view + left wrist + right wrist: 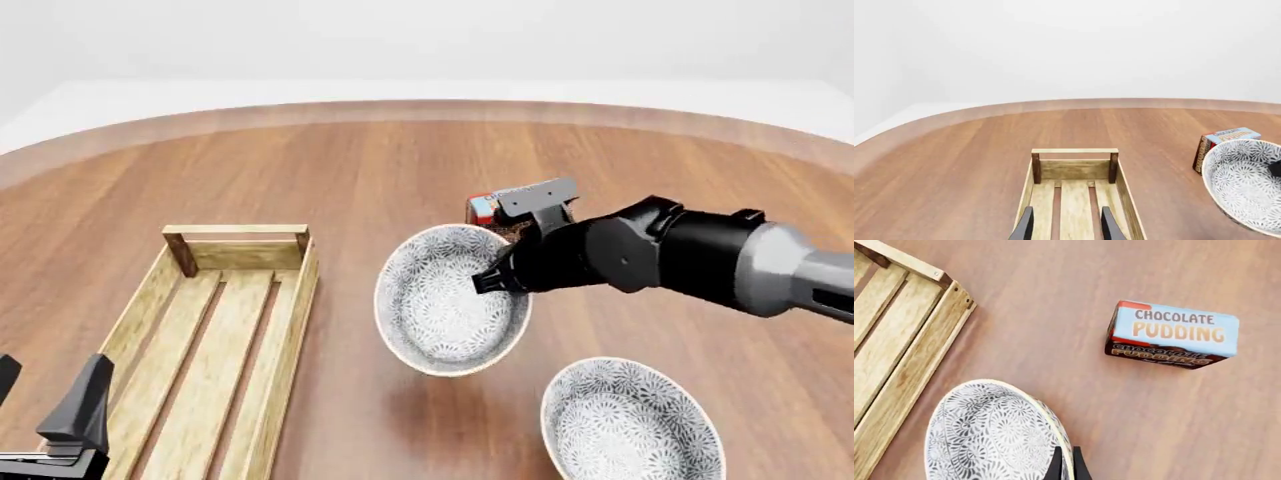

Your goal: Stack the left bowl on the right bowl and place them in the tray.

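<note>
My right gripper (497, 280) is shut on the rim of a grey-patterned bowl (447, 300) and holds it tilted in the air, right of the tray. The pinch on the rim shows in the right wrist view (1066, 465), with the bowl (987, 435) below it. A second patterned bowl (627, 425) rests on the table near the front, lower right of the held one. The long light-wood tray (296, 320) lies at the left with nothing in it. My left gripper (47, 405) is open and empty over the tray's near end (1066, 227).
A chocolate pudding box (483, 208) lies on the table just behind the right gripper; it also shows in the right wrist view (1173, 335) and the left wrist view (1227, 137). The rectangular wooden table (334, 170) extends far behind the tray.
</note>
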Robot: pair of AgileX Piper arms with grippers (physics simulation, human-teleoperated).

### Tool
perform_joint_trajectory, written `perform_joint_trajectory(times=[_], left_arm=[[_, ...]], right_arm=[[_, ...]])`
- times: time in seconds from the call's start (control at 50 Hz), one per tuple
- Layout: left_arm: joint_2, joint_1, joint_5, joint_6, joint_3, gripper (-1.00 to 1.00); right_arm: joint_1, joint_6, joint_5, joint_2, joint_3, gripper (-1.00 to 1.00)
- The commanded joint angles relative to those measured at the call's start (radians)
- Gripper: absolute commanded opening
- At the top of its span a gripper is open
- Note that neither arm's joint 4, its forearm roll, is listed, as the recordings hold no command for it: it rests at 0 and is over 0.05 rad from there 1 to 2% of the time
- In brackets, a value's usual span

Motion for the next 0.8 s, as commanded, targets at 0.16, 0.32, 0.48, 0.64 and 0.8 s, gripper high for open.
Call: perform_joint_trajectory(times=[0.16,0.32,0.48,0.64,0.8], left_arm=[[0.000,0.000,0.000,0.000,0.000,1.00],[0.000,0.000,0.000,0.000,0.000,1.00],[0.000,0.000,0.000,0.000,0.000,1.00],[0.000,0.000,0.000,0.000,0.000,1.00],[0.000,0.000,0.000,0.000,0.000,1.00]], right_arm=[[-0.038,0.037,0.112,-0.230,-0.064,-1.00],[-0.063,0.076,0.148,-0.356,-0.010,-1.00],[-0.091,0.136,0.173,-0.522,0.100,-1.00],[-0.120,0.192,0.194,-0.647,0.194,-1.00],[-0.168,0.208,0.279,-0.781,0.232,-1.00]])
